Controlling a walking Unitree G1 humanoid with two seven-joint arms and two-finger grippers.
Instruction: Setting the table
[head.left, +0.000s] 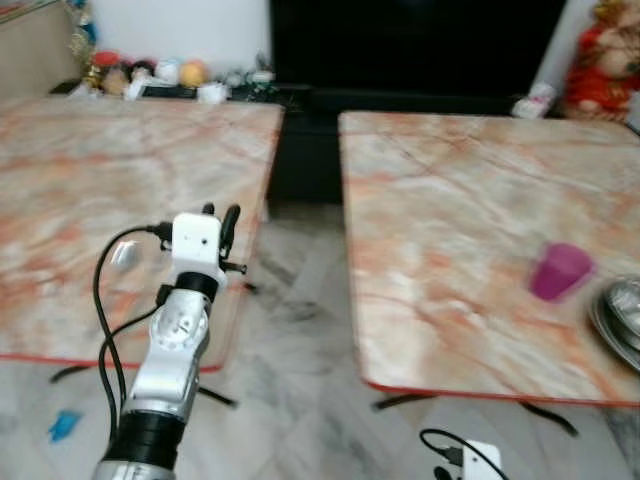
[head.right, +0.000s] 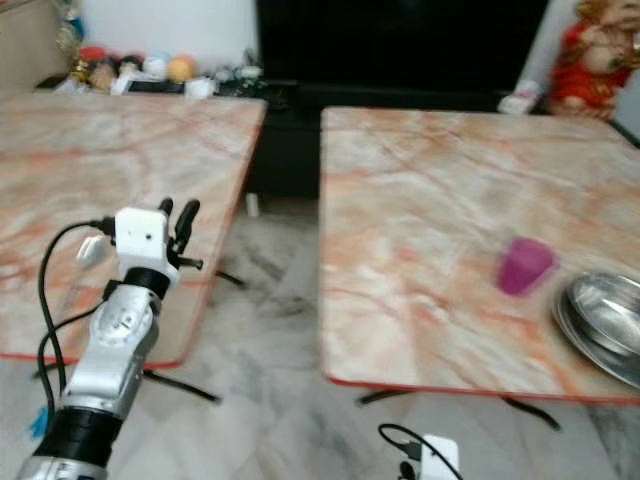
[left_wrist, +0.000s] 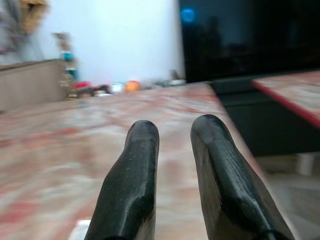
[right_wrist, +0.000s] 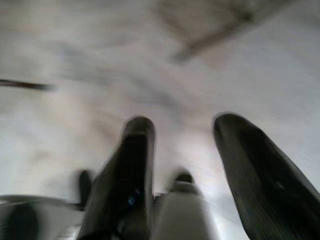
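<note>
So there are two marble-look tables w/ red edging and a strip of floor (head.left: 300, 330) between them. Left table (head.left: 70, 190) first: its far edge has a row of small toys and knick-knacks (head.left: 150, 75), and near its front there's a small pale thing (head.left: 124, 256), too blurry to ID. The left gripper (head.left: 220, 228) is raised over that table's right front corner, silver arm coming up from below w/ a black cable looping off the wrist. In the left wrist view its fingers (left_wrist: 135, 180) sit a narrow gap apart w/ nothing between them, pointing along the tabletop toward the wall.

Right table (head.left: 450, 200): a purple cup (head.left: 560, 271) stands upright near the right side, and just beside it, near the table's front edge, are stacked steel plates (head.right: 605, 320). Behind that table, a red and gold figurine (head.left: 605, 65).

The right gripper (right_wrist: 185, 150) hangs low, over the pale floor, fingers spread apart and empty, pic pretty blurry tbh.
</note>
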